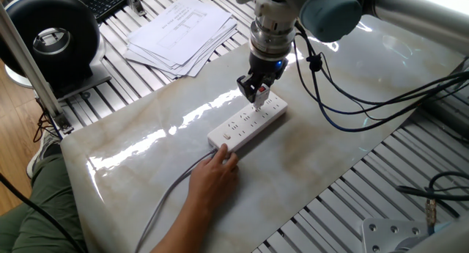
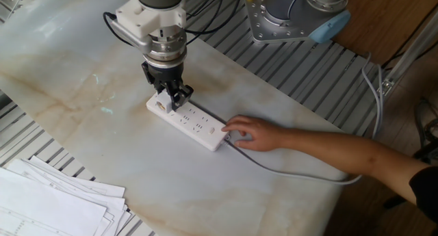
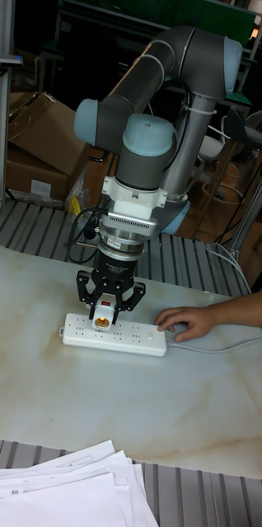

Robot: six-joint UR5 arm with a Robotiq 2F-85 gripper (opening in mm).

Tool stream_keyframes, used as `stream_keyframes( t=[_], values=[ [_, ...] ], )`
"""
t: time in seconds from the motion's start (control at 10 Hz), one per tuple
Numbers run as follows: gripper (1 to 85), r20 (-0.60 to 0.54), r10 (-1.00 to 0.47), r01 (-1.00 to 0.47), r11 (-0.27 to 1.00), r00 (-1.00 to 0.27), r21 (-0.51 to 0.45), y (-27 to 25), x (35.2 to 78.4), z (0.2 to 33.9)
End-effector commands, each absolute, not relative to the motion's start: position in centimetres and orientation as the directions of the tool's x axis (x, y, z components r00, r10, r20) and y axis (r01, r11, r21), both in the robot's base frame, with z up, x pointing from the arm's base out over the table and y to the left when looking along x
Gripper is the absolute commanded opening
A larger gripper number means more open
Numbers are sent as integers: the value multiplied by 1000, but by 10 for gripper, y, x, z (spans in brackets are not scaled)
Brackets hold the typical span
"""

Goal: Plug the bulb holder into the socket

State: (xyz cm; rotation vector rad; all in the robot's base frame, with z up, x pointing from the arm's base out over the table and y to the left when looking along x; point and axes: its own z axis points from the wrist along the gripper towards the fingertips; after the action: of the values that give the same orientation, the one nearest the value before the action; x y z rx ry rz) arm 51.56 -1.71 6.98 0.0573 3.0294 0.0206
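The socket point(image 1: 245, 123) is a long white power strip lying on the marble table point(image 1: 146, 172); it also shows as the socket point(image 2: 198, 125) and the socket point(image 3: 139, 331). The bulb holder point(image 3: 105, 316), small and white with a red mark, stands upright on the second outlet from the strip's end away from the cable. My gripper point(image 3: 105, 311) points straight down and is shut on it. The other views show the same hold: gripper point(image 1: 258, 95) on bulb holder point(image 1: 260, 99), gripper point(image 2: 167, 96) on bulb holder point(image 2: 162, 103). Whether the pins are fully in is hidden.
A person's hand point(image 1: 215, 174) presses on the strip's switch end, hand point(image 2: 252, 133), hand point(image 3: 183, 318). The grey cable point(image 1: 165, 202) runs off along the arm. A paper stack point(image 1: 183, 33) lies at the table's edge, and a black fan point(image 1: 51, 37) stands beyond it.
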Motion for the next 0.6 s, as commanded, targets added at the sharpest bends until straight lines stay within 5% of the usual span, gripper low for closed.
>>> stream_keyframes(
  t=[0.0,0.5],
  values=[
    [13,-120,41,38,999,-992,29,-15,516,70],
    [13,-134,25,21,999,-991,31,-13,516,68]
  ],
)
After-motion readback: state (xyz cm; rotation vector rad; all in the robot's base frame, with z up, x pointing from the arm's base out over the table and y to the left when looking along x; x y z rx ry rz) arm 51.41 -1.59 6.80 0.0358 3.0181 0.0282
